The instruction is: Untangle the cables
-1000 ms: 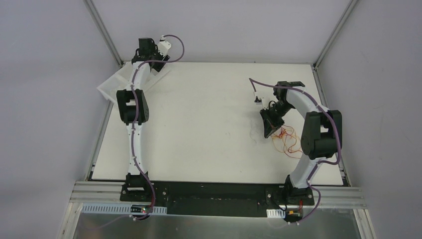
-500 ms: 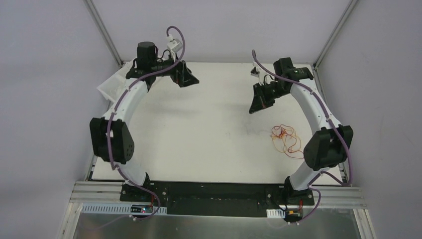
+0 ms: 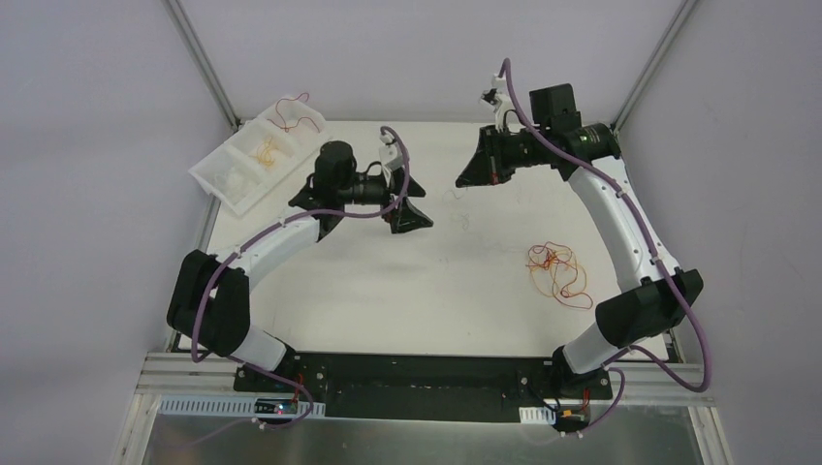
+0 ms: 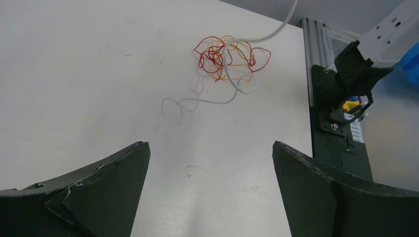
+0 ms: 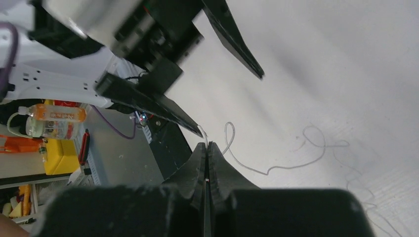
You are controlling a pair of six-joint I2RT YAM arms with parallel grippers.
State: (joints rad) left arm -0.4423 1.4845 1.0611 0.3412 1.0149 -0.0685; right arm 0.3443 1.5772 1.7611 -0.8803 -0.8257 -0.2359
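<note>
My right gripper is pressed fully together, up over the far half of the white tabletop, and in its own wrist view a pale whitish hair-thin strand sits pinched right at the fingertips and trails away below. From the left wrist view I can follow that strand slanting down into the small curly tangle of red, orange and yellow wires, which lies flat near the right edge of the tabletop, well apart from both tools, so one end is up and the other is, I think, caught in the knot. My left gripper has its fingers spread wide with nothing between them. It hangs over the middle of the far half of the tabletop, pointed toward the right gripper and the tangle. Off in the far left corner, the white divided plastic tray already has a red wire in one compartment and yellowish ones in the next. I read this as mid-extraction of one strand. Next, I reckon, the open left tool either pins the tangle or takes the strand lower down, and the pull must be slow. If the whole knot lifts with it, I'm only tightening things.
</note>
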